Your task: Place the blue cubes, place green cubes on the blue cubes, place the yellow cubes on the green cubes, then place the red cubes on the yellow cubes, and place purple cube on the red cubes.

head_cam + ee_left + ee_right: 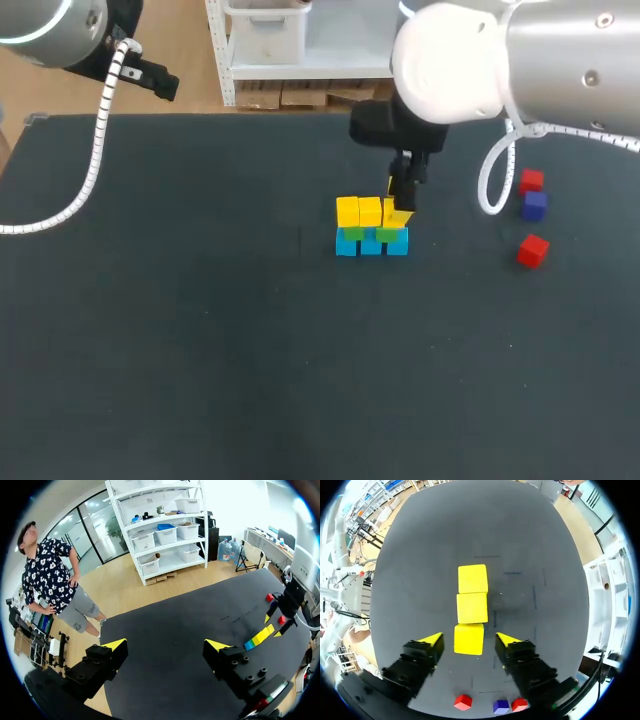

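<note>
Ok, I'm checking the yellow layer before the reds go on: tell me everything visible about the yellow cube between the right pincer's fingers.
The yellow cube is a plain matte block, apparently plastic or painted wood. It ends a row of three yellow cubes, atop a green cube on a blue cube, and looks slightly skewed against its yellow neighbour. The open right pincer straddles it, a gap showing on each side.

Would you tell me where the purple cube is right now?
In the head view, the purple cube sits at the right of the table, between two red cubes.
</note>
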